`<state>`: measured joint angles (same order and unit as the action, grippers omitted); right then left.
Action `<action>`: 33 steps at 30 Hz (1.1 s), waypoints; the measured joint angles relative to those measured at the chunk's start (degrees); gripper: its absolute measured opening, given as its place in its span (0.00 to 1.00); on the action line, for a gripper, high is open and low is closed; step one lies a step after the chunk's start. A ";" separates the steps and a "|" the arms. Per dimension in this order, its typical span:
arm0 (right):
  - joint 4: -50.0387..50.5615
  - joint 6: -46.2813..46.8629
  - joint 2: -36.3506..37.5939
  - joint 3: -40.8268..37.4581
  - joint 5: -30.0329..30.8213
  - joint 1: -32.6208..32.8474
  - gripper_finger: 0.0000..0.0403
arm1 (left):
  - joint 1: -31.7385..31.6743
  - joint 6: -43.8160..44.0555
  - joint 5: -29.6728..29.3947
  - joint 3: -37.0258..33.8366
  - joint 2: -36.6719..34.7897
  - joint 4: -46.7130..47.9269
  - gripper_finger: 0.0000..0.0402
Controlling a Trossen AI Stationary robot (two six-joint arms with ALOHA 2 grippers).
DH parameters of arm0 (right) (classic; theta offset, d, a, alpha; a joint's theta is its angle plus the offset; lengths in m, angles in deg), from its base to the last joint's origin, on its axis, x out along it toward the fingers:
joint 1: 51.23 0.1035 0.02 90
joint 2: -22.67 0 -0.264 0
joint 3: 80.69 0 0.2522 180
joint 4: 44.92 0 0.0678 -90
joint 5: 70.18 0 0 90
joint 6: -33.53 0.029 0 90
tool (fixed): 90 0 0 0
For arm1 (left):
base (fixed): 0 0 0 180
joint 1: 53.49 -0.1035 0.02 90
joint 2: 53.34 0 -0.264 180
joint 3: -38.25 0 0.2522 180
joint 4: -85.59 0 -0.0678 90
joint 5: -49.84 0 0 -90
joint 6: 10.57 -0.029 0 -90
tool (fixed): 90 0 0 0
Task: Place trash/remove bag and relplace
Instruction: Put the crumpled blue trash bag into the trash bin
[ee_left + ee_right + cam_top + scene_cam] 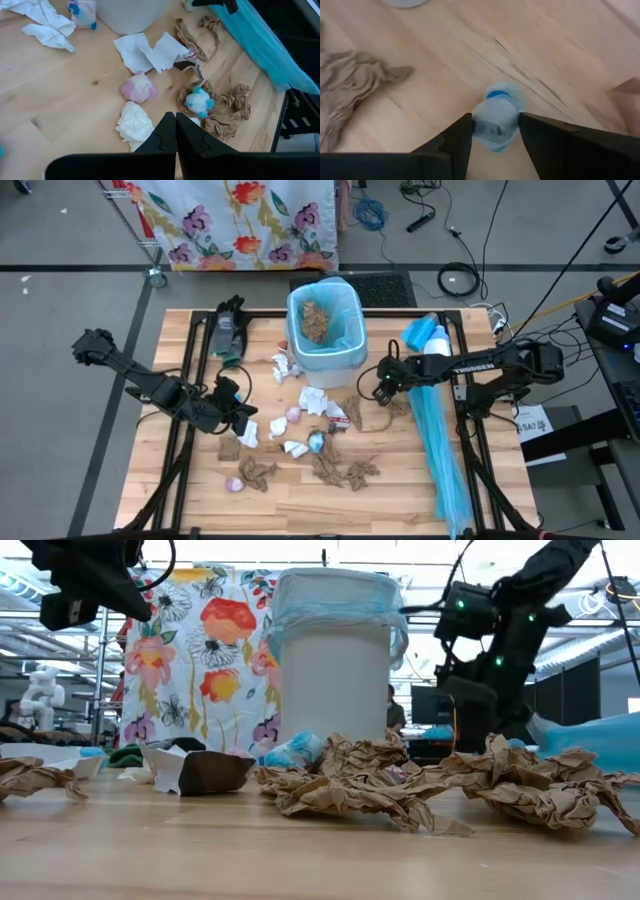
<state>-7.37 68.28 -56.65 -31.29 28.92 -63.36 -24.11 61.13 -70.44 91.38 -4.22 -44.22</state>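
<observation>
The white bin (325, 330), lined with a light-blue bag (335, 602), stands at the table's far middle with brown paper trash (317, 320) inside. More trash lies in front of it: brown scraps (340, 470), white tissue (318, 400), a pink wad (138, 89) and a blue-white wad (198, 101). My left gripper (175, 119) hangs shut above a white tissue (134, 124), left of the scraps, holding nothing. My right gripper (495, 117) is right of the bin, low over the table and pointing down. It is open, with a small blue-white wad (497, 102) between its fingers. My right gripper comes at the small blue-white wad (492, 135) from above, one finger on each side of it. The wad lies on the table and fills the gap between them. Whether the fingers touch it, I cannot tell.
Long light-blue plastic sheets (440, 445) lie along the table's right side, beside my right arm. A dark object (228, 330) sits at the far left of the table. A flowered cloth (240, 220) hangs beyond the far edge.
</observation>
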 joint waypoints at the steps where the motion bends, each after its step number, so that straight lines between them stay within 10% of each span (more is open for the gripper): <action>1: -1.95 0.13 0.10 -1.09 -0.95 -0.43 0.34 | 0.00 0.02 0.00 0.00 0.00 -0.02 0.01; 13: 1.62 2.48 3.95 -0.92 -3.76 0.49 0.02 | 0.00 -2.63 0.35 0.00 0.00 0.12 0.01; 26: 42.11 0.10 10.00 36.89 6.89 5.91 0.00 | -0.02 -20.32 -0.04 0.00 -0.02 0.06 0.01; 33: 42.56 -4.84 8.53 55.13 12.73 7.38 0.00 | -0.17 -21.13 -3.12 0.00 0.32 -0.01 0.02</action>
<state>35.19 63.44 -48.12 23.84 41.65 -55.98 -24.28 40.00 -73.56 91.38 -3.90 -44.23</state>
